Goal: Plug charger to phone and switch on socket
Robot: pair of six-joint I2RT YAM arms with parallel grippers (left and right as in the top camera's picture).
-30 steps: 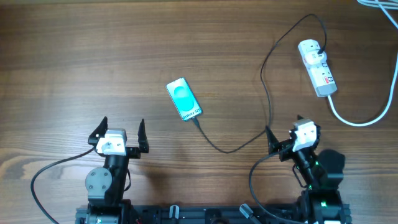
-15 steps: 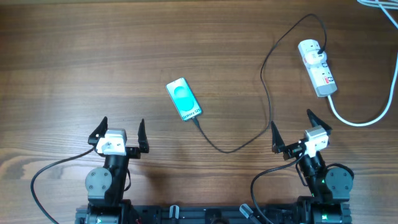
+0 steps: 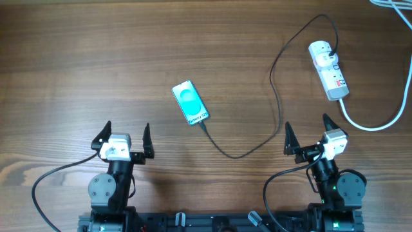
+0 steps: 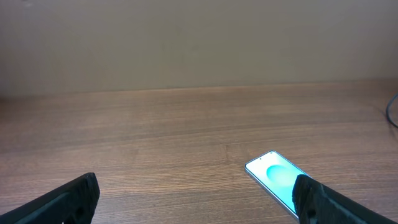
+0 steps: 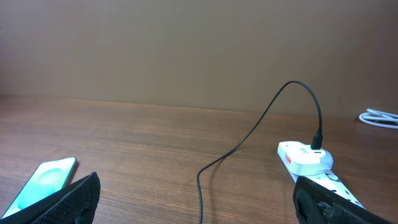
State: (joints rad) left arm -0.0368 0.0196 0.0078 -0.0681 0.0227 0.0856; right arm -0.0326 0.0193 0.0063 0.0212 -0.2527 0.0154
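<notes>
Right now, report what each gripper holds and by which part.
Nothing is held: the left gripper and the right gripper both stand open and empty.

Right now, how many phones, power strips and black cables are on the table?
phone: 1
power strip: 1
black charger cable: 1
Total: 3

On the table (image 3: 96, 51): phone (image 3: 190, 103) at centre, socket (image 3: 328, 69) far right.
The charger (image 3: 277, 96) runs from the socket's far end, curving nearer, to the phone's near end.
</notes>
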